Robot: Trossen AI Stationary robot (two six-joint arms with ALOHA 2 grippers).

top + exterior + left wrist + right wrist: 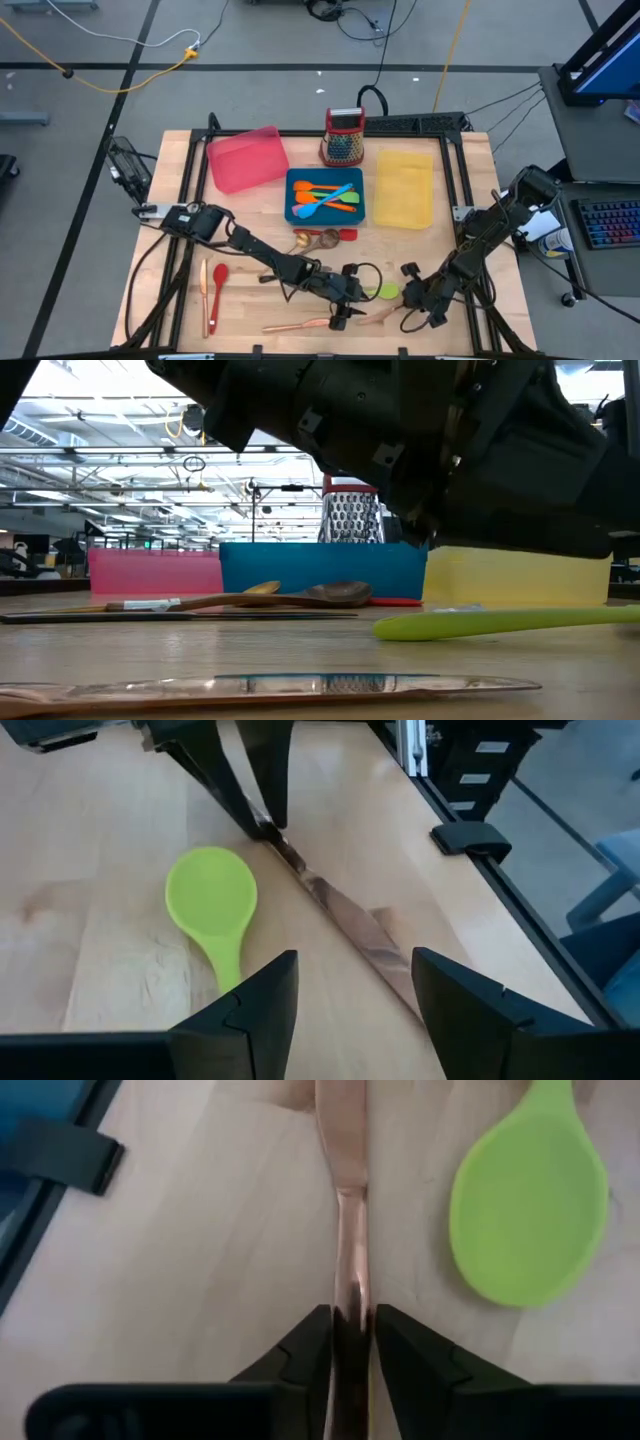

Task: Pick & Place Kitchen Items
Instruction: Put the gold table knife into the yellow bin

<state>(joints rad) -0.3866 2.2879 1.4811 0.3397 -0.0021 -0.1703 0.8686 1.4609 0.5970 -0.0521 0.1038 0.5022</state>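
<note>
Jaws of the right gripper point(350, 1342) are opening around the handle of a copper-toned knife point(342, 1150) that lies flat on the wooden surface point(250, 310), low and right of centre in the high view. Just beside the knife lies a green spoon point(530, 1205). The left gripper point(352, 1010) hovers over the knife's other end, its jaws spread wide and empty. In the middle of the high view a blue tray point(325, 196) holds orange and blue utensils point(327, 198); a red spoon point(218, 279) lies at lower left.
</note>
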